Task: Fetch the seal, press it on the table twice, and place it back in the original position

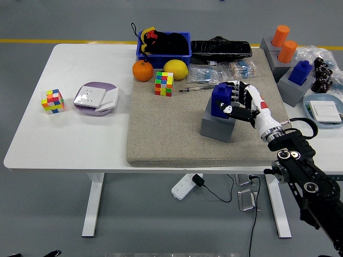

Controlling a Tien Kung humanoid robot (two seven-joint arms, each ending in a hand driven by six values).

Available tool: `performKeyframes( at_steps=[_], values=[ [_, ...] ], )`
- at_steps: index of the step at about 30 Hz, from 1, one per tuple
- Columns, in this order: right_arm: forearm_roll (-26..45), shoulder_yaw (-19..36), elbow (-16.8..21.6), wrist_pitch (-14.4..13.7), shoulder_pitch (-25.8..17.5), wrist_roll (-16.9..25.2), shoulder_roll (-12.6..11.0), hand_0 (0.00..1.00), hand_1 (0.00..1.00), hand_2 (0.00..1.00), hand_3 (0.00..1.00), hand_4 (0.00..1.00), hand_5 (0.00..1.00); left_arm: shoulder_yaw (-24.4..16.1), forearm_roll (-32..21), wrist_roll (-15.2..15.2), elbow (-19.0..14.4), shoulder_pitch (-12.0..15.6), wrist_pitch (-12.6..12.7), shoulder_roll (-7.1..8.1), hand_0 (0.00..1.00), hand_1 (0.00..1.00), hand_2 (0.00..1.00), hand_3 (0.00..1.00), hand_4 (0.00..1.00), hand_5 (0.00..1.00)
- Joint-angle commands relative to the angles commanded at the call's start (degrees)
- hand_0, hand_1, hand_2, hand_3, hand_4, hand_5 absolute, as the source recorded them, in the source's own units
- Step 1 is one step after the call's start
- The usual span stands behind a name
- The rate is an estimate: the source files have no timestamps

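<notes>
One hand only at work: right hand (236, 103), fingers wrapped around the blue seal (220, 100), right of centre in the frame. Seal seated on its grey block (216, 127) on the mat (171, 128), probably being lifted out or set back.

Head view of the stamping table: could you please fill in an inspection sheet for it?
Surface: white table with a beige mat.
Job's things: blue seal on its grey block.
Clutter: two cubes, orange, lemon, blue bin, more seals at right.
Hands: right hand, fingers wrapped on the seal; left not in view.
Cables: power strip under the table.
Surroundings: grey floor, yellow line.
</notes>
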Motion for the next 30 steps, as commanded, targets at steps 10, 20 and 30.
performKeyframes(
  at_steps=[10, 20, 30],
  values=[
    [0.57, -0.72, -0.72, -0.03, 0.21, 0.81, 0.0, 0.583, 0.455, 0.458, 0.486, 0.696, 0.002, 0.07, 0.11, 0.03, -0.07, -0.05, 0.0, 0.1, 0.813, 0.785, 0.762, 0.799, 0.683, 0.43],
    [0.94, -0.86, -1.35, 0.21, -0.52, 1.79, -0.92, 0.584, 0.456, 0.457, 0.486, 0.698, 0.002, -0.12, 0.45, 0.11, -0.09, -0.28, -0.03, 0.12, 0.813, 0.785, 0.762, 0.8, 0.682, 0.429],
    [1.57, -0.83, -1.82, 0.27, -0.44, 2.36, -1.73, 0.584, 0.456, 0.457, 0.483, 0.699, 0.002, -0.01, 0.4, 0.05, -0.13, -0.28, -0.02, 0.06, 0.813, 0.785, 0.763, 0.8, 0.682, 0.429]
  ],
)
